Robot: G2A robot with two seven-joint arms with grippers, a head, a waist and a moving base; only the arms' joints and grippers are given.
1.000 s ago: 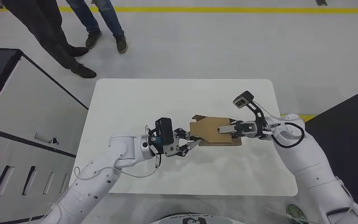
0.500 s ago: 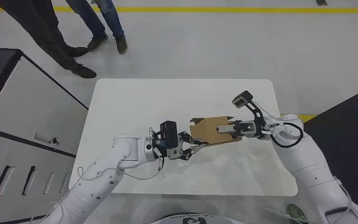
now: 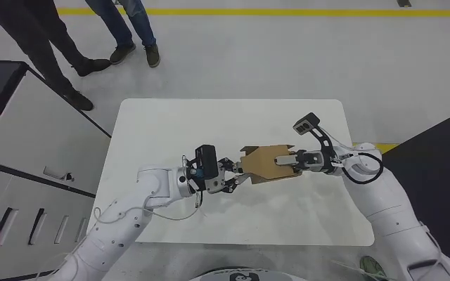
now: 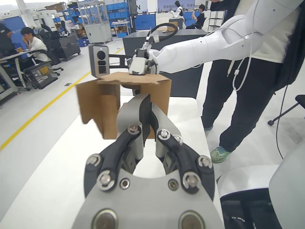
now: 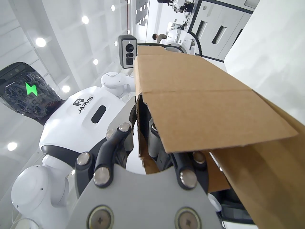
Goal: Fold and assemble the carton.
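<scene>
Presently the carton [image 3: 269, 161], brown and part-opened into a tube, stands over the middle of the white table [image 3: 176, 133], between the two arms. The right pincer [image 3: 281, 161] is clenched on the carton's top wall at the far end; the right wrist view shows one cardboard panel [image 5: 190, 101] clamped between its fingers [image 5: 124, 139]. The left pincer [image 4: 144, 101] is at the carton's near open end [image 4: 108, 110], low at the corner, with its fingertips drawn together. No flap lies between them. One loose flap juts out sideways from the near end.
</scene>
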